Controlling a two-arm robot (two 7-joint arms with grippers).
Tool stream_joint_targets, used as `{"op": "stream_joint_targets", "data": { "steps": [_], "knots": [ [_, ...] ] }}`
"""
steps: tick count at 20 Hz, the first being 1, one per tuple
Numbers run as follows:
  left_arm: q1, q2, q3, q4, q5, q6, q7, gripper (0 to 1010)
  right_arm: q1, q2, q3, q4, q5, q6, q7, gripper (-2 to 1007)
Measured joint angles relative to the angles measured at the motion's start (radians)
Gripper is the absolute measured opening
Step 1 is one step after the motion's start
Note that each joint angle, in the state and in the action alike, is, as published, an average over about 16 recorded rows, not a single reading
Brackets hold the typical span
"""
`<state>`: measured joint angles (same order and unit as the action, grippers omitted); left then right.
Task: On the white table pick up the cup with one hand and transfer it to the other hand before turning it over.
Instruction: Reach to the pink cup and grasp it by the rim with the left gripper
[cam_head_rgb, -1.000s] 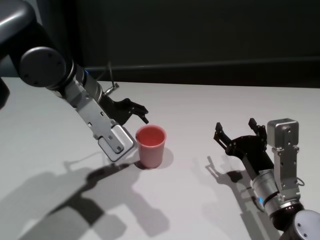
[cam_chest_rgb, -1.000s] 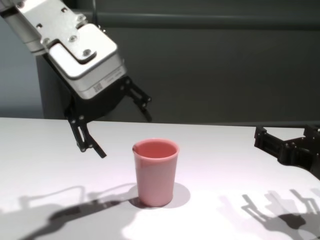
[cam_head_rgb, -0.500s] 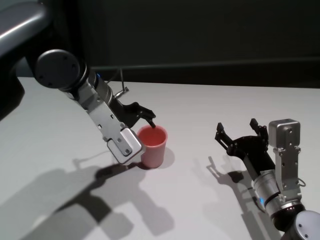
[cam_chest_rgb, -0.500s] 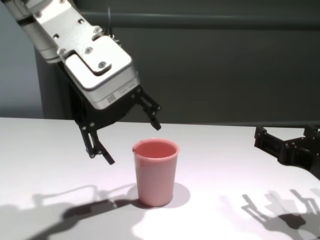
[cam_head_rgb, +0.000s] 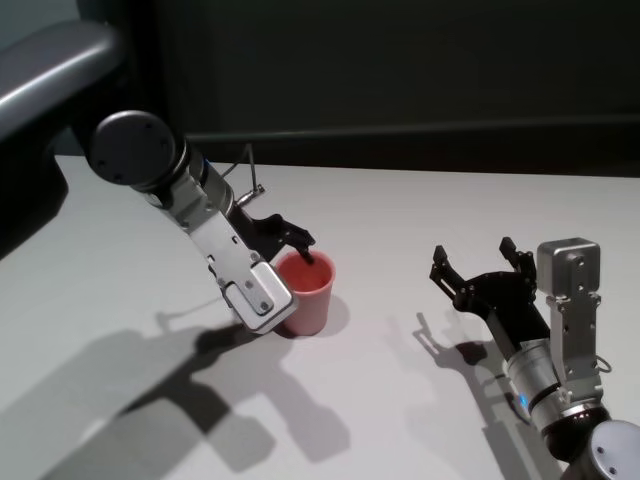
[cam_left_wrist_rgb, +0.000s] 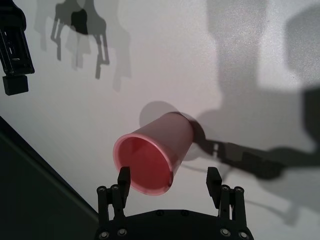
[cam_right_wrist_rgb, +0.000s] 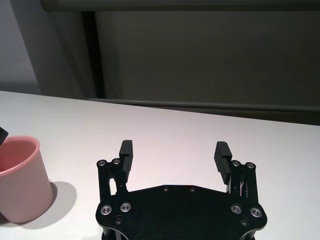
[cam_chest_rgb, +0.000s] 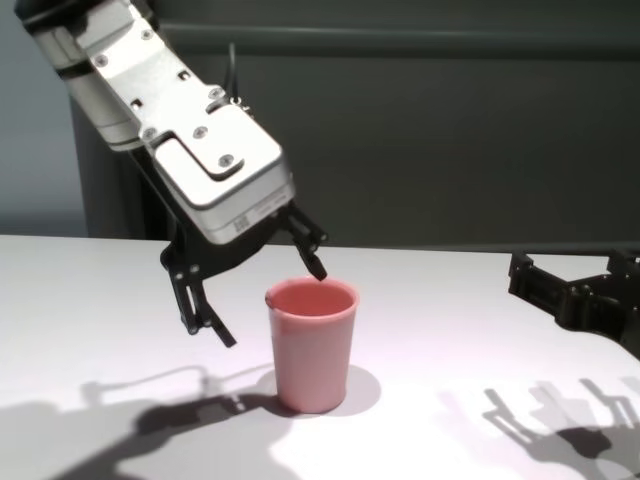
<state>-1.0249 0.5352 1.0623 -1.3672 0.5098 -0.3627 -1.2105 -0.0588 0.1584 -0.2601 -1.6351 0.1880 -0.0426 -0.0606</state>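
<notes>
The pink cup (cam_head_rgb: 312, 296) (cam_chest_rgb: 310, 345) stands upright, mouth up, on the white table (cam_head_rgb: 420, 210), near its middle. My left gripper (cam_head_rgb: 292, 268) (cam_chest_rgb: 268, 300) comes down at a slant from the left, open, one finger over the cup's mouth, the other outside it to the left. In the left wrist view the cup (cam_left_wrist_rgb: 167, 137) lies partly between the two fingers, nearer one, and my left gripper (cam_left_wrist_rgb: 169, 177) is not touching it. My right gripper (cam_head_rgb: 472, 255) (cam_right_wrist_rgb: 174, 147) hovers open and empty low over the table, right of the cup (cam_right_wrist_rgb: 20, 180).
A dark grey wall (cam_head_rgb: 400, 80) with a horizontal bar (cam_head_rgb: 450, 128) rises behind the table's far edge. Arm shadows fall on the tabletop in front of the cup. Bare table (cam_chest_rgb: 450, 320) lies between the cup and the right gripper (cam_chest_rgb: 570, 272).
My left gripper has come down and to the right, from beside the cup to straddling its rim. The cup and the right arm have not moved.
</notes>
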Motion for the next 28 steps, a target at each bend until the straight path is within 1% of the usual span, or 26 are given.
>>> {"op": "stream_joint_targets", "data": {
  "steps": [5,11,17,28],
  "knots": [
    [-0.001,-0.013,0.020,0.032,-0.001,-0.003,0.008,1001,0.000,0.000,0.000,0.000,0.000,0.000,0.000,1001],
    [0.001,-0.021,0.042,0.058,-0.004,-0.003,0.018,1001,0.000,0.000,0.000,0.000,0.000,0.000,0.000,1001],
    [0.002,-0.023,0.059,0.070,-0.007,0.000,0.030,1001,0.000,0.000,0.000,0.000,0.000,0.000,0.000,1001],
    [-0.007,-0.022,0.078,0.088,-0.009,0.005,0.061,1001,0.000,0.000,0.000,0.000,0.000,0.000,0.000,1001]
  ]
}}
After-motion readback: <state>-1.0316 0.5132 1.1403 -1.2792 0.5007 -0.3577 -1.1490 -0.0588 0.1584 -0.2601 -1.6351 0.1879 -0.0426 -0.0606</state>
